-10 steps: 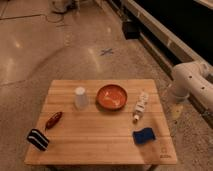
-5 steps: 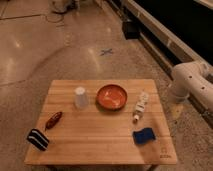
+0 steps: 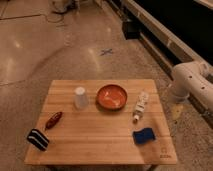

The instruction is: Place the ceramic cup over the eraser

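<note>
The speckled stone floor point(image 3: 35, 50) fills most of the view, with a small blue cross mark point(image 3: 106, 51) on it beyond the desk. The wooden desk point(image 3: 100, 137) stands in the lower half and carries all the loose things.

The robot's white arm point(image 3: 192, 80) comes in from the right edge and bends down beside the desk's right side, well apart from everything on the top.

An orange bowl point(image 3: 111, 96) sits upright near the middle of the far half of the desk. To its right a white bottle point(image 3: 140, 106) lies on its side, running toward the front. A blue block point(image 3: 144, 136) lies in front of the bottle, near the front right corner.

The gripper point(image 3: 177, 110) hangs below the arm's lower end, off the desk's right edge and level with the bottle – its fingers stand apart, holding nothing.

The eraser point(image 3: 38, 139) – black with white stripes – lies at the front left corner, close to the edge. The ceramic cup point(image 3: 80, 98) stands just left of the bowl, not touching it, and well apart from the eraser. A reddish-brown elongated object point(image 3: 53, 120) lies tilted between the cup and the eraser.
</note>
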